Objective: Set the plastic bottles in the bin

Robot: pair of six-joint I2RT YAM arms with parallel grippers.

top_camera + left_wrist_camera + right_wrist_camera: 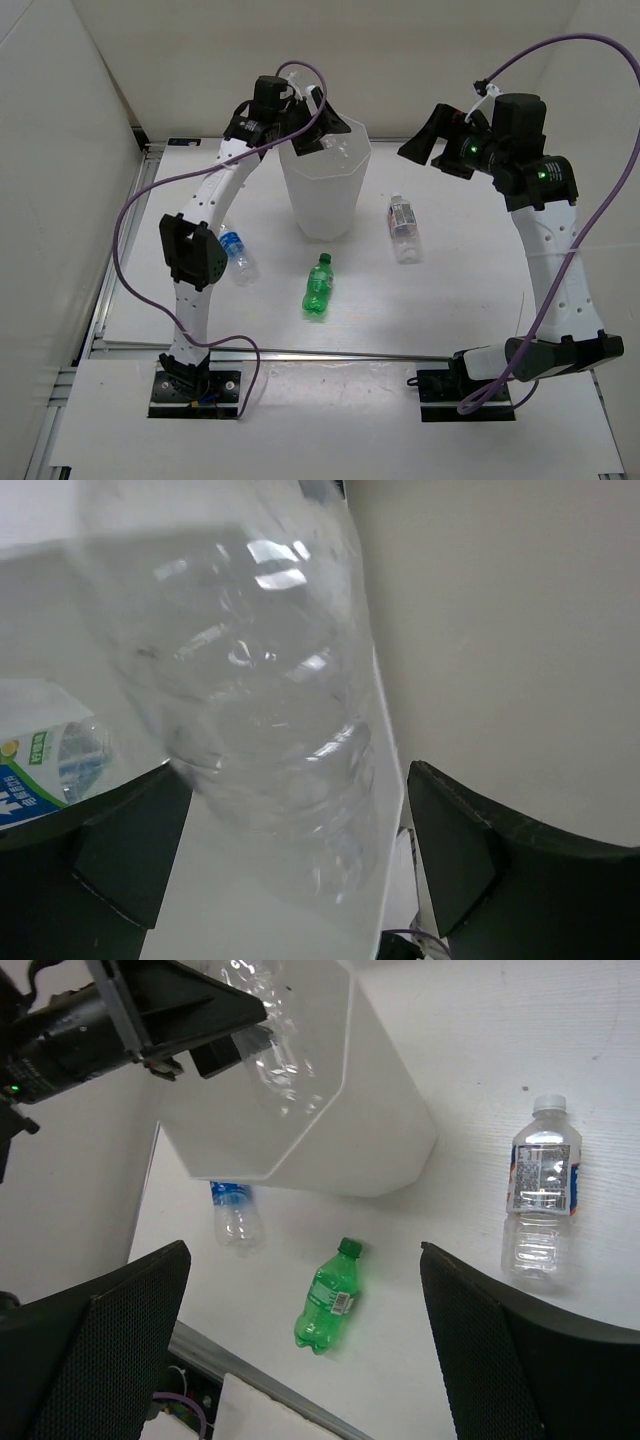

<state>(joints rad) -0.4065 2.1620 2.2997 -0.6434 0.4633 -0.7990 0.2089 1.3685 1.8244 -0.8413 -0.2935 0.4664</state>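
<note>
My left gripper (303, 128) hangs over the mouth of the white bin (325, 195). Its jaws stand wide open around a clear bottle (260, 680) that points down into the bin (250, 910), with a gap at the right finger. Another labelled bottle (45, 765) lies inside the bin. On the table lie a clear blue-label bottle (237, 252), a green bottle (318, 287) and a clear dark-label bottle (403, 225). My right gripper (432, 143) is open and empty, high up to the right of the bin. The right wrist view shows the green bottle (328, 1298) between its fingers, far below.
White enclosure walls stand at the left, back and right. A metal rail (330, 352) runs along the table's near edge in front of the arm bases. The left arm's elbow (193, 250) hangs beside the blue-label bottle.
</note>
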